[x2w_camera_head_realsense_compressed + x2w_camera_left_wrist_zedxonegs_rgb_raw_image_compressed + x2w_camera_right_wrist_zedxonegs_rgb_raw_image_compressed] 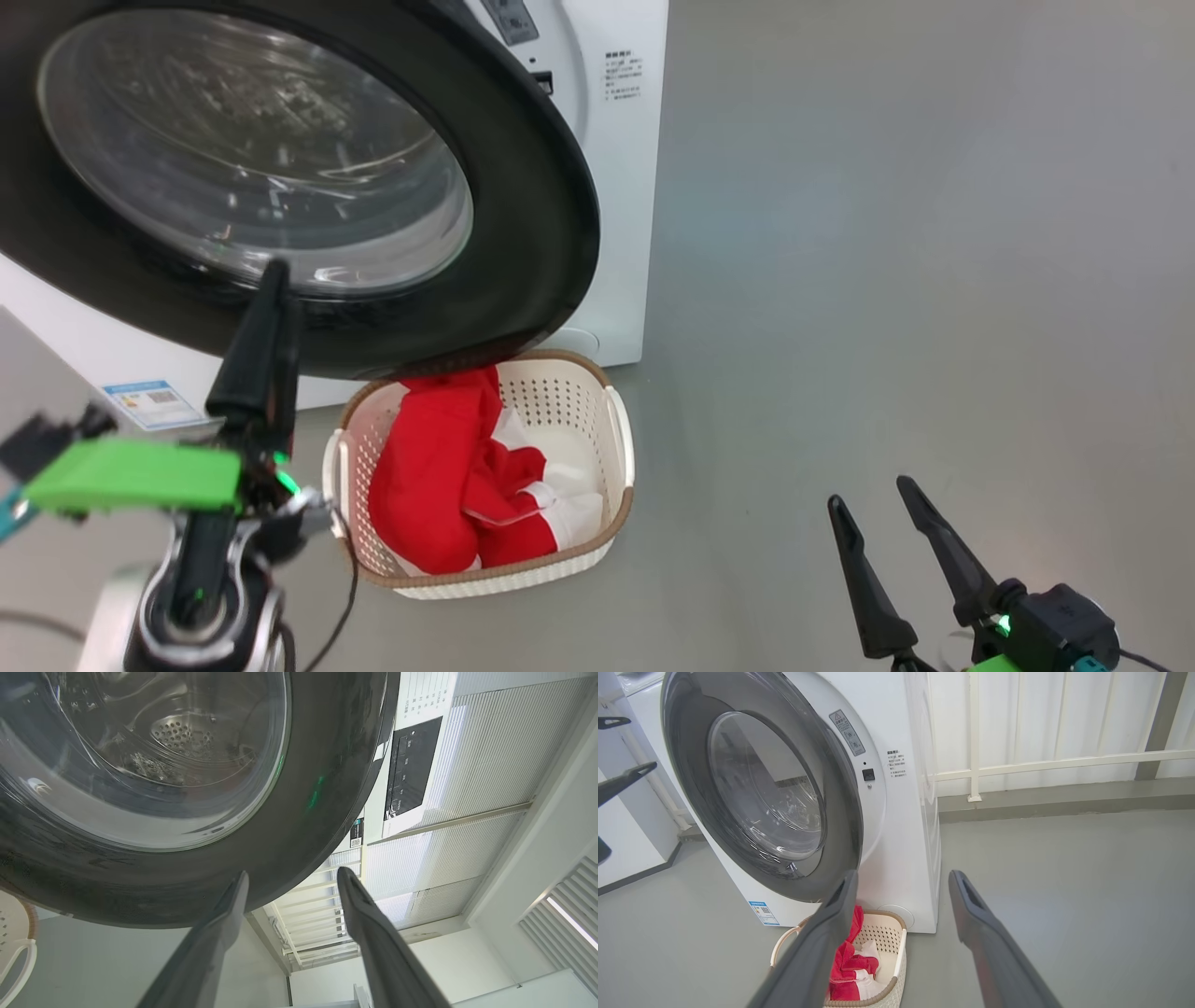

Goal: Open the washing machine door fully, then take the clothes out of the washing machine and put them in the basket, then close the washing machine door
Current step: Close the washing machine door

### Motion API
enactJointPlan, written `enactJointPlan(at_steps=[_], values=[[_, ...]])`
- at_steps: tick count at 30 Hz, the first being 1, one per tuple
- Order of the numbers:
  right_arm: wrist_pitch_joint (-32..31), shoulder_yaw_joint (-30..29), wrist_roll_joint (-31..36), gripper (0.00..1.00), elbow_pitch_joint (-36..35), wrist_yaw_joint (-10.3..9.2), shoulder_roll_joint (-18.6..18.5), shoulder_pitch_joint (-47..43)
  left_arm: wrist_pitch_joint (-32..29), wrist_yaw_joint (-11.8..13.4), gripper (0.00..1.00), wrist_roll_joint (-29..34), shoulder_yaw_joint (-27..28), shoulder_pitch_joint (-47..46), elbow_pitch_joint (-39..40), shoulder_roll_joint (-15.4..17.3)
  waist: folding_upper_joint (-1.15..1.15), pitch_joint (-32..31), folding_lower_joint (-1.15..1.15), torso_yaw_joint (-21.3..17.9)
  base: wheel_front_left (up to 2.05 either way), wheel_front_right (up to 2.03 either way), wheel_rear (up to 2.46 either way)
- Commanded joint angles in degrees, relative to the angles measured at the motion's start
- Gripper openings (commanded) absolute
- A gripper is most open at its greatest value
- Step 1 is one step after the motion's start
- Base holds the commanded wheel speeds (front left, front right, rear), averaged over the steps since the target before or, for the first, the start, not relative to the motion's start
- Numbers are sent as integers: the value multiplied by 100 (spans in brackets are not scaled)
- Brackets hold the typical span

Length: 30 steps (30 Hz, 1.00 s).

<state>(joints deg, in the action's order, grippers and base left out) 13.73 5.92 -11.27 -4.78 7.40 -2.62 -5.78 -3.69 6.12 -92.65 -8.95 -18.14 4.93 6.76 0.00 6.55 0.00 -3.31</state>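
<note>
While the washing machine door (pixel 551 233) hangs ajar, the clothes (pixel 420 467) sit in the basket (pixel 624 448).

Door: free edge stands off the front of the washing machine (pixel 624 233), and the latch slot (pixel 868 774) on the panel is exposed. Perforated drum (pixel 180 732) is visible through the glass.

Basket is on the floor (pixel 887 280), just in front of the machine, under the door's lower rim. In the head view the red heap fills its left half, with white panels toward the middle. One red fold reaches up to the far rim.

Left tool (pixel 293 873): fingers spread, empty, raised to the door's lower rim. In the left wrist view one fingertip overlaps the black rim and the other pokes past its edge. Cannot tell if either touches.

Right tool (pixel 868 492): fingers spread, empty, low at the right over bare floor, well apart from basket and door.

Blue label (pixel 149 401) is on the machine's lower corner, left of the basket.
</note>
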Motion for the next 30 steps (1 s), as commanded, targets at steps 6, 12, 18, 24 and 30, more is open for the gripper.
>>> enactJointPlan(at_steps=[6,12,18,24,30], values=[[74,94,-117,100,-92,9,-26,-34,345,169,100,125,346,654,767,58,0,-207,0,108,0,0,0],[85,90,-137,100,-69,9,-26,-73,776,237,100,895,217,1220,1197,223,0,-360,0,216,0,0,0],[91,81,-143,100,-61,9,-26,-124,1330,163,100,2040,-96,1586,1398,447,0,-497,0,325,0,0,0],[93,88,-145,100,-53,9,-26,-167,1693,323,100,3441,-281,1796,1233,836,0,-594,0,379,0,0,0],[94,92,-141,100,-59,9,-26,-216,1809,689,100,5098,-689,1920,1084,1245,0,-662,0,392,0,0,0]])
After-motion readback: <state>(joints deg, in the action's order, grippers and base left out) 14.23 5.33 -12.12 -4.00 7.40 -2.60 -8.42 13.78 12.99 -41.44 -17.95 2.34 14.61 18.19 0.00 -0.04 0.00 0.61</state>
